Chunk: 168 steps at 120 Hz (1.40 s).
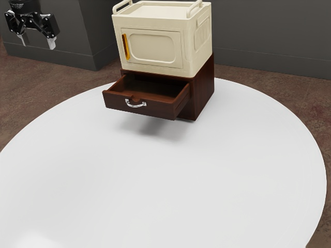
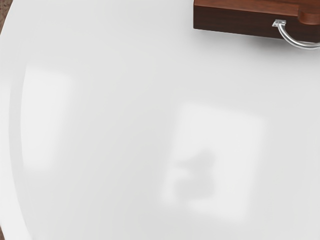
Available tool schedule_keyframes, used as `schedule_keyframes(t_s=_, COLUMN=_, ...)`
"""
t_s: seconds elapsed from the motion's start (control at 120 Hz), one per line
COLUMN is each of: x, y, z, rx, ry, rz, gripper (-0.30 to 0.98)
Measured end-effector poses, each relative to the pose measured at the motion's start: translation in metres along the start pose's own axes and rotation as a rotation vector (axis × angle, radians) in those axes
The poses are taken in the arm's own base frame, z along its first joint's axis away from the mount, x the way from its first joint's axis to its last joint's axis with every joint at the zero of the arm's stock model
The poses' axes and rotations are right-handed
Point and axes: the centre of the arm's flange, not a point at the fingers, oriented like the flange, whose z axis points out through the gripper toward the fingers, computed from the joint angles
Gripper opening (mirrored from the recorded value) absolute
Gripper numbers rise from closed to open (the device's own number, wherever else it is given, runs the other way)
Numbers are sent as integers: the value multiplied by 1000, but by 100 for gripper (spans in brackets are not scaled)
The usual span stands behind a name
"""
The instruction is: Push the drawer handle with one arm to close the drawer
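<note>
Gripper: black, angular linkage with pale fingertips, at the exterior view's upper left, well apart from the drawer. Fingers spread, open air between them.

Drawer: dark reddish-brown wood with visible grain, flat rectangular front, shallow hollow interior. It stands pulled out of the cabinet, a squared block of the same wood. A small rounded wooden piece interrupts the front's upper edge, just above the handle. Handle: shiny silvery metal, curved into a shallow bow, its ends fixed to the drawer front.

Wrist view: one corner of the drawer front and part of the handle. Metal bow stands out from the wood; small mounting plate at its end.

Box: cream, smooth, rounded corners, resting on top of the cabinet. Raised rails along two opposite top edges; door with a recessed rounded panel, orange-yellow grip at its side.

Table: white, round, smooth, glossy, with bright reflected patches in the wrist view. Soft grey shadow under the drawer. Floor: mottled brown. Wall: plain dark grey.
</note>
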Motion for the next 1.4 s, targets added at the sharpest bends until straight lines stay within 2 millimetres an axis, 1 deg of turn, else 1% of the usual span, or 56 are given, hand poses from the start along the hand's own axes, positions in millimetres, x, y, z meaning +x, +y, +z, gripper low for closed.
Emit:
schedule_keyframes(t_s=0.033, x=0, y=-1, z=0, rx=-3, ry=0, rz=-1, gripper=66)
schedule_keyframes(t_s=0.117, x=-1, y=-9, z=2, rx=-18, ry=-1, rz=-17, gripper=66)
schedule_keyframes(t_s=0.142, x=-3, y=-12, z=-2, rx=-25, ry=7, rz=-20, gripper=66)
schedule_keyframes(t_s=0.15, x=-4, y=-14, z=-6, rx=-30, ry=15, rz=-20, gripper=66)
schedule_keyframes(t_s=0.192, x=-26, y=-21, z=-63, rx=-46, ry=126, rz=-13, gripper=67)
schedule_keyframes(t_s=0.217, x=-38, y=-23, z=-89, rx=-47, ry=178, rz=-7, gripper=67)
schedule_keyframes(t_s=0.233, x=-45, y=-23, z=-104, rx=-44, ry=209, rz=-2, gripper=67)
schedule_keyframes(t_s=0.258, x=-52, y=-21, z=-120, rx=-42, ry=241, rz=7, gripper=67)
schedule_keyframes(t_s=0.292, x=-59, y=-16, z=-133, rx=-41, ry=267, rz=20, gripper=67)
schedule_keyframes(t_s=0.325, x=-62, y=-11, z=-140, rx=-39, ry=280, rz=33, gripper=67)
schedule_keyframes(t_s=0.367, x=-63, y=-4, z=-144, rx=-39, ry=288, rz=48, gripper=67)
schedule_keyframes(t_s=0.408, x=-63, y=4, z=-143, rx=-41, ry=284, rz=63, gripper=67)
schedule_keyframes(t_s=0.433, x=-59, y=8, z=-134, rx=-44, ry=263, rz=72, gripper=67)
schedule_keyframes(t_s=0.483, x=-50, y=22, z=-107, rx=-59, ry=197, rz=100, gripper=67)
schedule_keyframes(t_s=0.542, x=-45, y=45, z=-61, rx=-101, ry=89, rz=148, gripper=67)
schedule_keyframes(t_s=0.558, x=-47, y=53, z=-40, rx=-121, ry=44, rz=168, gripper=67)
schedule_keyframes(t_s=0.592, x=-57, y=71, z=4, rx=-165, ry=-40, rz=215, gripper=66)
schedule_keyframes(t_s=0.617, x=-68, y=77, z=36, rx=-191, ry=-92, rz=236, gripper=66)
schedule_keyframes(t_s=0.65, x=-90, y=71, z=78, rx=-208, ry=-151, rz=234, gripper=66)
schedule_keyframes(t_s=0.683, x=-112, y=68, z=108, rx=-196, ry=-180, rz=222, gripper=66)
schedule_keyframes(t_s=0.725, x=-142, y=69, z=158, rx=-174, ry=-220, rz=204, gripper=67)
schedule_keyframes(t_s=0.758, x=-159, y=71, z=196, rx=-160, ry=-242, rz=186, gripper=67)
schedule_keyframes(t_s=0.783, x=-167, y=74, z=219, rx=-155, ry=-251, rz=174, gripper=67)
schedule_keyframes(t_s=0.817, x=-171, y=74, z=242, rx=-148, ry=-256, rz=149, gripper=67)
schedule_keyframes(t_s=0.842, x=-171, y=72, z=260, rx=-140, ry=-270, rz=124, gripper=67)
schedule_keyframes(t_s=0.883, x=-166, y=74, z=281, rx=-123, ry=-281, rz=98, gripper=67)
schedule_keyframes(t_s=0.925, x=-150, y=80, z=294, rx=-102, ry=-270, rz=81, gripper=67)
schedule_keyframes(t_s=1.017, x=-117, y=97, z=301, rx=-69, ry=-204, rz=70, gripper=66)
schedule_keyframes(t_s=1.058, x=-101, y=105, z=298, rx=-60, ry=-165, rz=68, gripper=66)
schedule_keyframes(t_s=1.108, x=-82, y=114, z=290, rx=-52, ry=-114, rz=68, gripper=66)
schedule_keyframes(t_s=1.175, x=-64, y=127, z=285, rx=-43, ry=-68, rz=71, gripper=65)
schedule_keyframes(t_s=1.208, x=-58, y=134, z=283, rx=-42, ry=-50, rz=74, gripper=58)
schedule_keyframes(t_s=1.317, x=-40, y=151, z=277, rx=-37, ry=-2, rz=78, gripper=28)
schedule_keyframes(t_s=1.358, x=-32, y=152, z=277, rx=-33, ry=10, rz=70, gripper=20)
schedule_keyframes(t_s=1.4, x=-26, y=148, z=278, rx=-30, ry=17, rz=53, gripper=13)
